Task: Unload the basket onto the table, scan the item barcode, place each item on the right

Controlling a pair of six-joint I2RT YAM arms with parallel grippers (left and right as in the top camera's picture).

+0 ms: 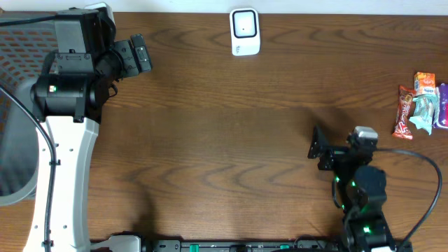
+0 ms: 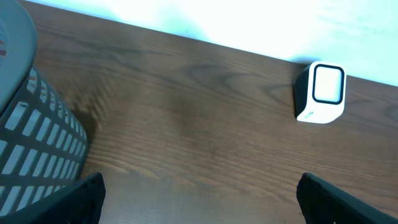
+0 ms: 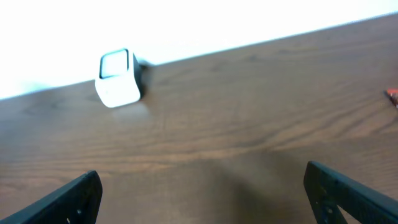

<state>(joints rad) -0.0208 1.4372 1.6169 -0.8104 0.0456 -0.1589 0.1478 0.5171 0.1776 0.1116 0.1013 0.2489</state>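
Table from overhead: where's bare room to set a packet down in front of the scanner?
Bare wood spans the middle, bordered by the scanner, the left gripper and the right gripper. It's crowded at the right edge, where the snack packets bunch together.

You have one white scanner (image 1: 245,31) at the table's far edge and what look like four snack packets (image 1: 422,105) overlapping at its right edge. One mesh basket (image 1: 14,161) stands by the left edge. There are two arms: the left arm (image 1: 66,91) and the right arm (image 1: 364,185).
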